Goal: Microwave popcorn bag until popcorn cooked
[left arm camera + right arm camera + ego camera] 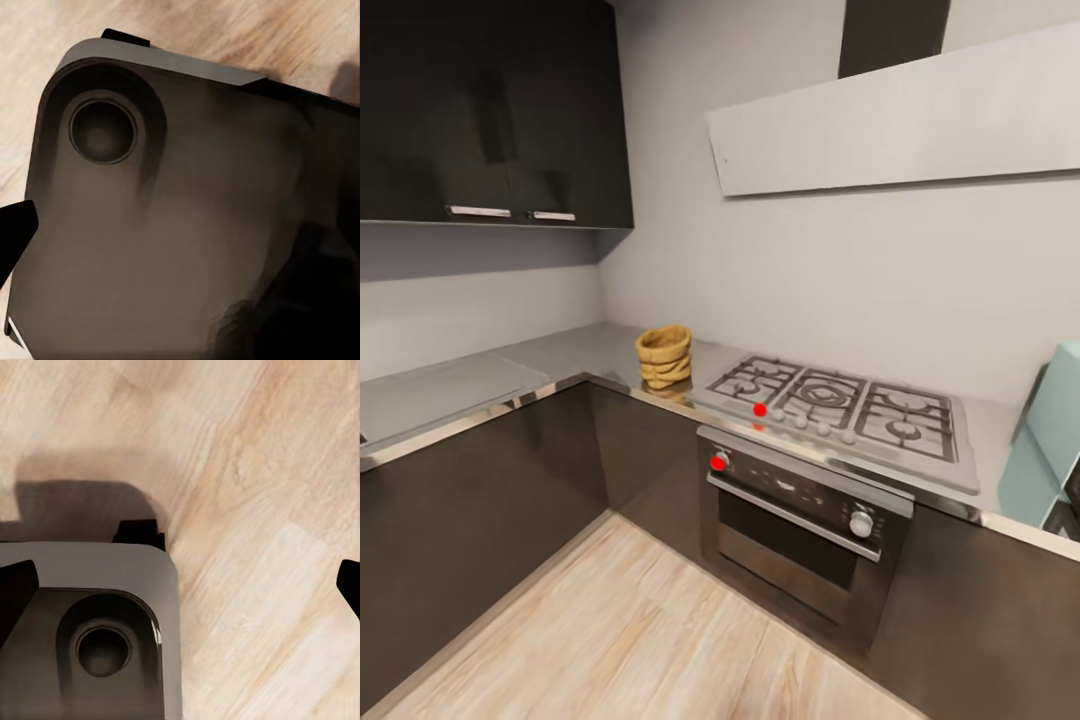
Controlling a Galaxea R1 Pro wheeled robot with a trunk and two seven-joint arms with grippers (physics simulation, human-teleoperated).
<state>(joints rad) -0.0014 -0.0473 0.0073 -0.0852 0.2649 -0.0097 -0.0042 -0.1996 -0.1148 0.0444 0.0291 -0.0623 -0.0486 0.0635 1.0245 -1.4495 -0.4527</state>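
The popcorn bag, golden-tan and crumpled, stands upright on the grey steel countertop in the corner, just left of the gas hob. The pale mint-blue microwave shows partly at the far right edge of the countertop; its door is mostly cut off. In the right wrist view, my right gripper is open, its dark fingertips wide apart above the wooden floor. In the left wrist view, my left gripper shows one dark fingertip far out at the frame's edge, standing open over my own dark base.
A gas hob with a black built-in oven below sits between bag and microwave. Dark cabinet fronts line both legs of the L. Black wall cabinets hang upper left. Light wooden floor lies before the counters.
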